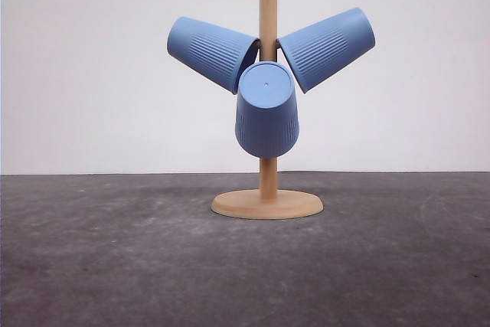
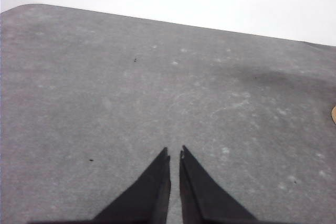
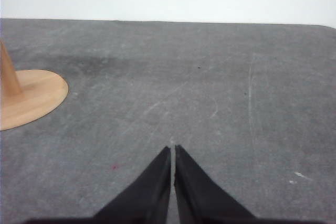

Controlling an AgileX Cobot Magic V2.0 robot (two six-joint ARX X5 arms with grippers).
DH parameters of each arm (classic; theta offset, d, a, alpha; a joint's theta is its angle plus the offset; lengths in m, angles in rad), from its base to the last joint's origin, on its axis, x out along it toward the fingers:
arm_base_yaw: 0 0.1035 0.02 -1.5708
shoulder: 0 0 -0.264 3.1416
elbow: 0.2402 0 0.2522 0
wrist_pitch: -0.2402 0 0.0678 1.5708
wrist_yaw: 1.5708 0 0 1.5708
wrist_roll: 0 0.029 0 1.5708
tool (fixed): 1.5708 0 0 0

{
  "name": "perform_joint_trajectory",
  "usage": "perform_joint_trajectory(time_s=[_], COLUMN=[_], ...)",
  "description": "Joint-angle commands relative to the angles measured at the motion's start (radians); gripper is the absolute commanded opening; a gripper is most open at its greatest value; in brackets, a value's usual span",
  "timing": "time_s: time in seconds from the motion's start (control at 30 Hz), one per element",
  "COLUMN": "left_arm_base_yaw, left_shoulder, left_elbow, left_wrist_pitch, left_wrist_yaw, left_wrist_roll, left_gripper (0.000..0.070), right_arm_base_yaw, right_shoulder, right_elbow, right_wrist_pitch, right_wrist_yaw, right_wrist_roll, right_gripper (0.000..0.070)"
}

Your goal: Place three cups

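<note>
Front view, centre of the frame: the wooden stand [image 1: 267, 203] sits on the dark grey table [image 1: 107, 258], round base flat, pole rising straight out of the top edge. All three cups hang on it. The left cup [image 1: 212, 53] slants up toward the upper left, its mouth against the pole. The right cup [image 1: 328, 47] mirrors it, slanting toward the upper right, mouth at the pole. The middle cup [image 1: 266, 109] hangs lower, in front of the pole, flat base turned toward the camera and tipped upward, ribbed wall below it. The mouths of the two upper cups sit just above the middle one's base; I cannot tell whether they touch.

Over my left wrist: my left gripper [image 2: 175, 153] sits at bottom centre, black fingertips nearly together with a thin slit between, nothing in them, bare grey table ahead.

Over my right wrist: my right gripper [image 3: 172, 149], bottom centre, jaws pressed together and empty. The stand's base lies at the left edge, well apart from my fingertips.
</note>
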Motion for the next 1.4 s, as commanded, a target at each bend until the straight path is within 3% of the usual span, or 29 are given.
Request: perform_joint_trajectory(time_s=[0.0,1.37], left_arm_base_yaw=[0.000,-0.003], left_shoulder=[-0.002,-0.002], left_elbow=[-0.014,-0.014], left_wrist_pitch=[-0.004,-0.005], left_wrist_yaw=[0.002,0.002], left_wrist_roll=[-0.001,-0.001], left_gripper=[0.0012,0.0012], right_arm_base_yaw=[-0.005,-0.053], right_shoulder=[-0.002,-0.002], right_elbow=[-0.003,-0.003], right_wrist_pitch=[-0.002,0.024], right_wrist_yaw=[0.006,0.025], right_wrist_roll=[0.008,0.012], right_gripper=[0.0011,0.0011])
